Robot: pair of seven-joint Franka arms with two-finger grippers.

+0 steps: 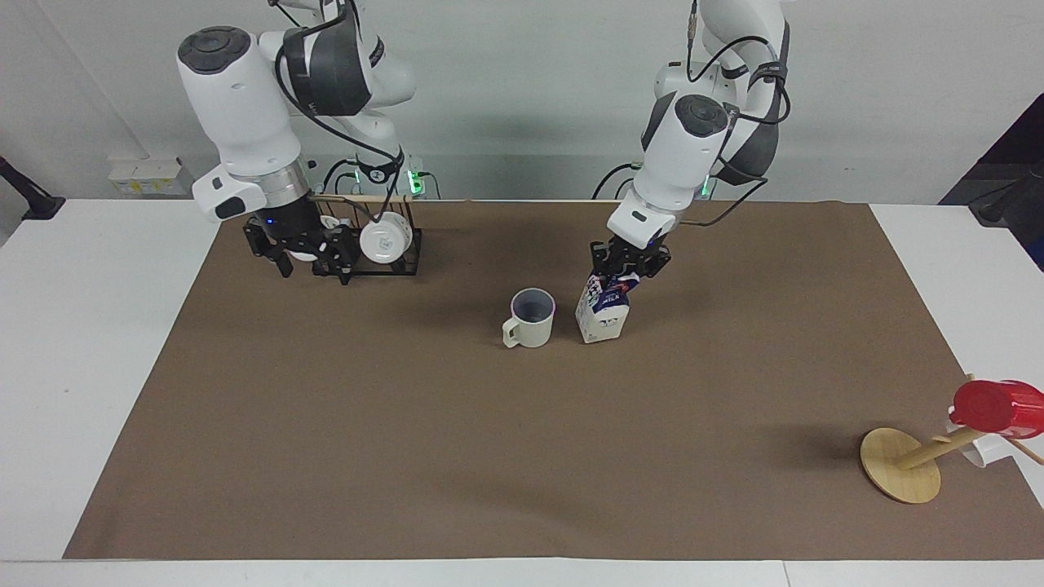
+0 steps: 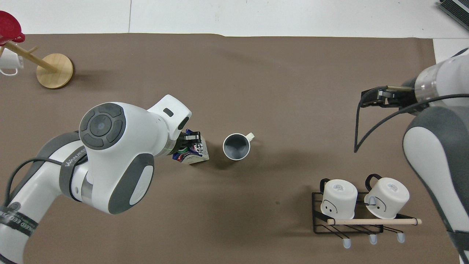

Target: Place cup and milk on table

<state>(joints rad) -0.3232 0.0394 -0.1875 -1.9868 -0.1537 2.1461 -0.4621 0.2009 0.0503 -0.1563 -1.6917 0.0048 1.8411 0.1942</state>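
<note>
Two jobs share this table (image 1: pixel 122 269), and one looks done. From the facing view, the cup (image 1: pixel 530 318) stands upright on the brown sheet (image 1: pixel 489 456) with nothing touching it. My left gripper (image 1: pixel 630 262) is clenched on the gabled top of the milk (image 1: pixel 602 311), which leans a little, its base at or just above the sheet, just beside the cup toward my left arm's end of the table. I judge the step in hand is setting the carton down; next I would square it flat, then let go. My right gripper (image 1: pixel 308 251) hangs released, high up and off to the side of the black rack (image 1: pixel 367 262) of white mugs (image 1: pixel 383 240), waiting.

From overhead, the milk (image 2: pixel 194 152) sits close beside the cup (image 2: pixel 236 146), so nudging it is the risk. My right gripper (image 2: pixel 379 98) is well apart. The red cup (image 2: pixel 9 27) on its wooden stand (image 2: pixel 55 66) is well clear, and nothing stands in the way.
</note>
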